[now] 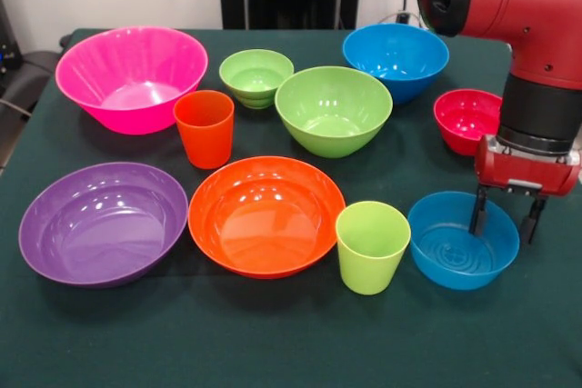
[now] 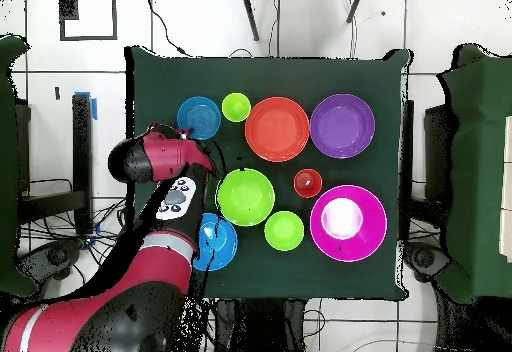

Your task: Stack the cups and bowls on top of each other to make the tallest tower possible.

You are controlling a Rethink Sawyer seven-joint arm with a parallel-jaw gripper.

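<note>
Front view, progress: nothing is stacked yet as far as I can see; every piece sits apart on the tabletop, so the whole tower is left to build.
Pink bowl: the largest, at the far left corner, empty.
Purple bowl: wide and shallow, near the left edge toward the front, empty.
Orange bowl: wide and shallow, mid-table just beside the purple one, empty.
Large green bowl: centre of the tabletop, empty; I judge it a sound base for the tower.
Large blue bowl: near the far edge, right of centre, empty.
Small blue bowl: near the front right, empty; this is the one I am at.
Small green bowl: toward the far edge between the pink and the large green bowls, empty; its ribbed side makes it hard to say whether it is one piece or two nested.
Red bowl: near the right edge, beside my wrist, empty.
Orange cup: upright, in front of the pink bowl, empty.
Lime cup: upright, between the orange bowl and the small blue bowl, empty.
My gripper: fingers spread apart and holding nothing, tips at the far right rim of the small blue bowl; one seems inside the rim and one outside, though I cannot be sure.
</note>
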